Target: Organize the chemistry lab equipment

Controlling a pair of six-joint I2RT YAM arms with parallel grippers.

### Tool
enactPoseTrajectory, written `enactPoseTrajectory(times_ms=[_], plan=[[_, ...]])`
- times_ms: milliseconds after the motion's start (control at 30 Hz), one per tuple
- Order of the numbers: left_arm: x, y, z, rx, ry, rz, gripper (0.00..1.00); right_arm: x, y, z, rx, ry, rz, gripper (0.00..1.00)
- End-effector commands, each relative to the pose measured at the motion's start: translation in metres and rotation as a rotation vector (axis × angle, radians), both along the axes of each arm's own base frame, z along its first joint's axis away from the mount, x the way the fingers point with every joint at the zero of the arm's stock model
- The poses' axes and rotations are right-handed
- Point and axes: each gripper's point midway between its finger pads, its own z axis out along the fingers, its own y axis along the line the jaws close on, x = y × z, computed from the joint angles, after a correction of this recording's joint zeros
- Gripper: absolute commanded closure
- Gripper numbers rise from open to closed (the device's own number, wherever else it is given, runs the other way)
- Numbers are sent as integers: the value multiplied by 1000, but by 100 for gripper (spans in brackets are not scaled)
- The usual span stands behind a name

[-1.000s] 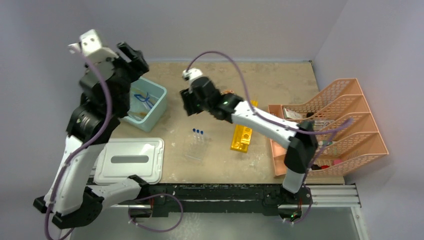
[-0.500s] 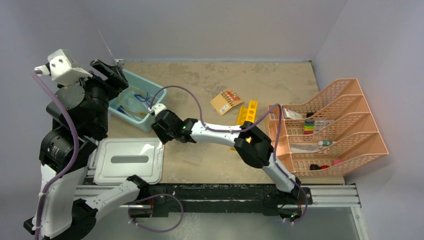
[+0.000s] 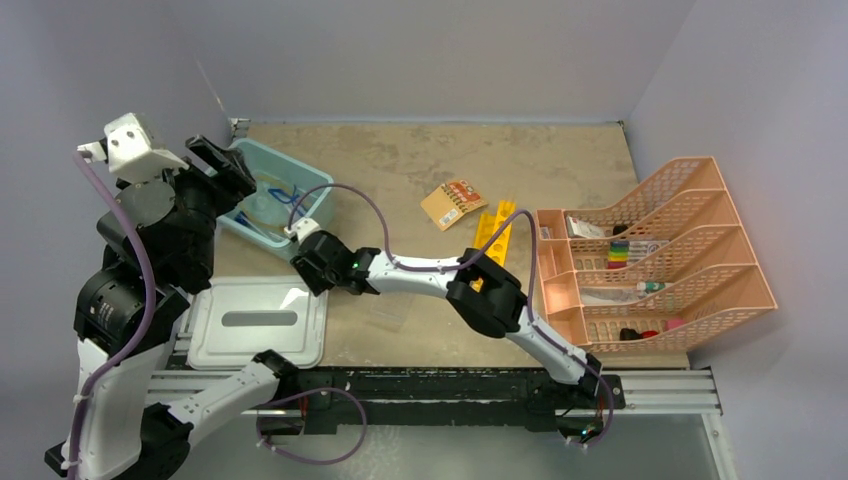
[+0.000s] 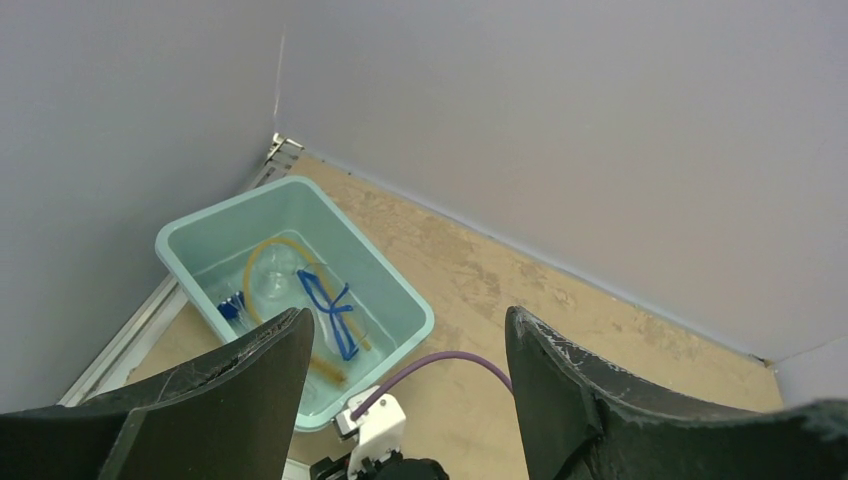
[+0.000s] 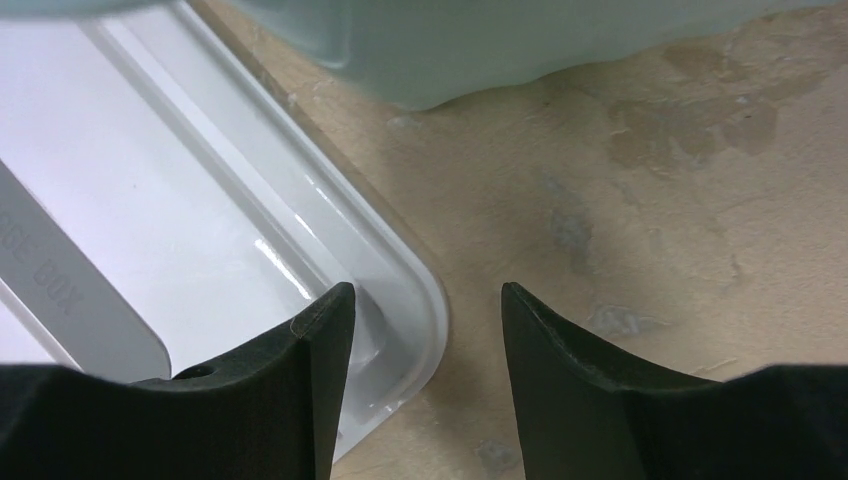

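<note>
We read the coming move as turning on how the clear plastic tube rack [image 3: 385,310] lies from the right end effector [image 3: 302,266]. In the top view the rack sits to the lower right of that end effector, close under the right forearm, so the reach has gone past it. It is faint against the desk [image 3: 400,160]. We cannot make out its long axis, nor any blue caps on it.

In its wrist view the right end effector [image 5: 425,300] has its fingers apart with nothing between them. It hangs over the rounded corner of the white lid [image 5: 150,230], with the teal bin [image 5: 560,40] just beyond at the top of the frame.

The left end effector [image 3: 225,160] is raised at the upper left of the top view and is well apart from the rack, so the right arm is the nearer one. Its fingers too stand apart and empty, and its camera looks down into the bin, where the clear dish [image 4: 270,285] lies among tubing.

A yellow rack [image 3: 497,228] lies right of centre, aslant, with an orange packet [image 3: 452,203] just above it. The pink organiser [image 3: 690,200] fills the right side. To reach the rack, we judge the arm must draw back rightward, and its own forearm is the main obstruction.
</note>
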Motion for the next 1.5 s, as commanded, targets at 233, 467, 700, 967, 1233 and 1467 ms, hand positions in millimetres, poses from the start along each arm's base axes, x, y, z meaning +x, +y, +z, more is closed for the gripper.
enactPoseTrajectory(times_ms=[233,467,700,967,1233,1467], plan=[[-5,4,-11,6,8,6,30,-21,-15,-1,-79,0,88,58],[-3,3,-15,14,15,7,30,-23,-54,-6,-215,-36,108,78],[-1,2,-18,18,21,6,30,-25,-81,0,-263,-58,115,82],[5,-3,-10,28,21,-4,30,-10,-31,-3,-205,-90,258,60],[12,-8,-13,46,44,-16,29,-29,-17,-23,-177,-95,539,70],[16,-11,-14,52,57,-19,29,-46,-28,-43,-211,-39,706,76]])
